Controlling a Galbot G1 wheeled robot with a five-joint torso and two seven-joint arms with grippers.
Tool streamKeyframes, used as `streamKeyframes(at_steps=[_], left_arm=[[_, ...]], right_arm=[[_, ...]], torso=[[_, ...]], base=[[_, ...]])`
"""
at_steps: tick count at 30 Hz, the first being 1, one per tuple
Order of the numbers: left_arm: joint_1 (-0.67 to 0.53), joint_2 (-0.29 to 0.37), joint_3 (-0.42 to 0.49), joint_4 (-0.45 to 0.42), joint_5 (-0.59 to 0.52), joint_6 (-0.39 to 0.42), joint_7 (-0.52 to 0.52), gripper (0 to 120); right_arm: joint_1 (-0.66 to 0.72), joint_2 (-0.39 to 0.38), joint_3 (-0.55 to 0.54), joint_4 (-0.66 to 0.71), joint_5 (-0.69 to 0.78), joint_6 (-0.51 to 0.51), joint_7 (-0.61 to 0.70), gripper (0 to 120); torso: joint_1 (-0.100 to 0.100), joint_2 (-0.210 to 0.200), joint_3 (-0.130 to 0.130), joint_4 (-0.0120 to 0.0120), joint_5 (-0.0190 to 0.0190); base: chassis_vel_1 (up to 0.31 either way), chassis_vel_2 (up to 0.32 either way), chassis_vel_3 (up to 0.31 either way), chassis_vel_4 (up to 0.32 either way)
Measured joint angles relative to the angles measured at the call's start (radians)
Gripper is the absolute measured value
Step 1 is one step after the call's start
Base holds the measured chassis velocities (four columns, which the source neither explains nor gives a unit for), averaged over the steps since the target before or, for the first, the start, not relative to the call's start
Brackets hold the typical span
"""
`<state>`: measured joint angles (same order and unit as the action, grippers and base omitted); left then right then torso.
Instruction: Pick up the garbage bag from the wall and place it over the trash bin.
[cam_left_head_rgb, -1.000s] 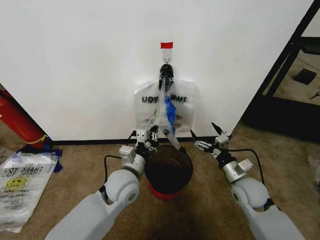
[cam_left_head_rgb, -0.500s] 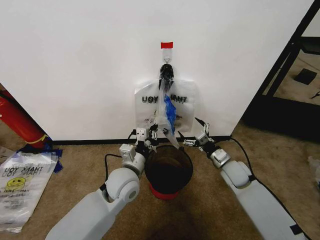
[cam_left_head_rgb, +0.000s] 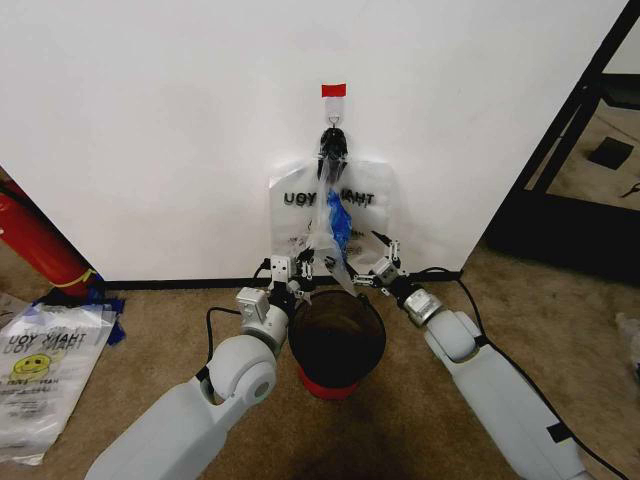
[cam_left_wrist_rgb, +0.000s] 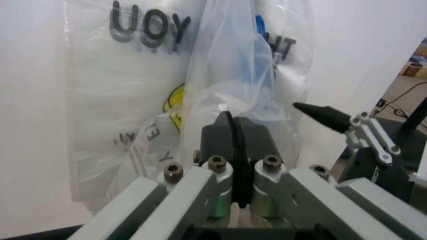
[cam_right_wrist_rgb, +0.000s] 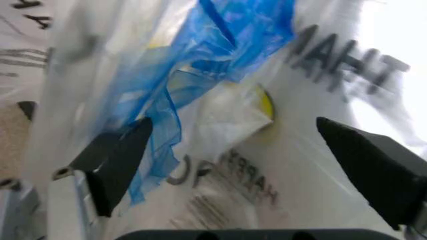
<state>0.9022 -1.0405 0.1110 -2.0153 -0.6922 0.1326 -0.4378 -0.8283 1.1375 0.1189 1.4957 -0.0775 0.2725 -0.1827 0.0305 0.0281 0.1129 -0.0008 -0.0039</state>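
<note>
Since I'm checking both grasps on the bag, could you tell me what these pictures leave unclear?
- Left gripper: shut on the garbage bag; how much film it holds is hidden by its fingers.
- Right gripper: open; whether its fingertips touch the bag is blurred.
- Trash bin: its dark interior is unreadable.

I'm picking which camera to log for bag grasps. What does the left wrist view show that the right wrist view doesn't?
Left wrist view alone: the left gripper, its fingers pressed together on a fold of the garbage bag, with a dark fingertip of the right gripper off to one side. Right wrist view alone: the right gripper, its fingers spread wide around the bag's lower part, and crumpled blue plastic. Both: the translucent bag, its black lettering and a yellow smiley patch.
</note>
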Motion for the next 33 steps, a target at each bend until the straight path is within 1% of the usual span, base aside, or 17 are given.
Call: streamKeyframes(at_steps=[1,3,6,10,13,16,21,23,25,27,29,32,33], left_arm=[[0.000,0.001,0.000,-0.001,0.000,0.000,0.000,0],[0.001,0.002,-0.001,-0.002,-0.002,0.000,0.000,0],[0.004,0.005,-0.002,-0.005,-0.002,0.000,0.000,0],[0.006,0.011,-0.004,-0.008,-0.002,0.000,0.001,0],[0.006,0.013,-0.004,-0.009,-0.002,0.000,0.001,0],[0.007,0.013,-0.004,-0.009,-0.002,0.000,0.001,0],[0.008,0.013,-0.004,-0.010,-0.002,0.000,0.001,0],[0.008,0.013,-0.004,-0.010,-0.002,0.000,0.001,0],[0.009,0.013,-0.004,-0.010,-0.002,0.000,0.001,0],[0.010,0.014,-0.004,-0.011,-0.002,0.000,0.001,0],[0.010,0.014,-0.005,-0.012,-0.002,0.000,0.001,0],[0.015,0.018,-0.009,-0.018,-0.003,-0.001,0.001,0],[0.015,0.018,-0.009,-0.019,-0.003,-0.001,0.001,0]], right_arm=[[0.003,0.004,-0.005,0.000,0.002,0.000,0.000,86],[0.002,0.007,-0.018,0.011,0.005,0.000,-0.012,76],[-0.009,0.005,-0.028,0.029,0.035,-0.003,-0.036,70],[-0.011,0.005,-0.032,0.027,0.041,-0.009,-0.047,70],[-0.004,0.012,-0.035,0.020,0.053,-0.020,-0.040,71],[0.002,0.014,-0.041,0.016,0.060,-0.026,-0.029,70],[0.016,0.021,-0.054,0.014,0.079,-0.030,-0.008,51],[0.017,0.021,-0.055,0.014,0.080,-0.030,-0.008,50],[0.021,0.024,-0.064,0.014,0.092,-0.033,-0.001,36],[0.026,0.030,-0.067,0.013,0.104,-0.042,0.008,28],[0.026,0.032,-0.068,0.013,0.110,-0.046,0.012,26],[0.018,0.034,-0.069,0.016,0.146,-0.065,0.028,14],[0.017,0.033,-0.068,0.017,0.149,-0.067,0.029,11]], torso=[[0.000,0.000,0.000,0.0000,0.0000],[0.000,0.000,0.000,0.0000,-0.0001],[0.000,0.000,0.000,-0.0001,-0.0001],[0.000,0.000,0.000,-0.0001,-0.0001],[0.000,0.000,0.000,0.0000,-0.0001],[0.000,0.000,0.000,0.0000,-0.0001],[0.000,0.000,0.000,0.0000,-0.0001],[0.000,0.000,0.000,0.0000,-0.0001],[0.000,0.000,0.000,-0.0001,-0.0001],[0.000,0.000,0.000,0.0000,-0.0001],[0.000,0.000,0.000,0.0000,-0.0001],[0.000,0.000,0.000,-0.0001,-0.0001],[0.000,0.000,0.000,-0.0001,-0.0001]], base=[[0.000,0.000,0.000,0.000],[0.000,0.000,0.000,0.000],[0.000,0.000,0.000,0.000],[0.000,0.000,0.000,0.000],[0.000,0.000,0.000,0.000],[0.000,0.000,0.000,0.000],[0.000,0.000,0.000,0.000],[0.000,0.000,0.000,0.000],[0.000,0.000,0.000,0.000],[0.000,0.000,0.000,0.000],[0.000,0.000,0.000,0.000],[0.000,0.000,0.000,0.000],[0.000,0.000,0.000,0.000]])
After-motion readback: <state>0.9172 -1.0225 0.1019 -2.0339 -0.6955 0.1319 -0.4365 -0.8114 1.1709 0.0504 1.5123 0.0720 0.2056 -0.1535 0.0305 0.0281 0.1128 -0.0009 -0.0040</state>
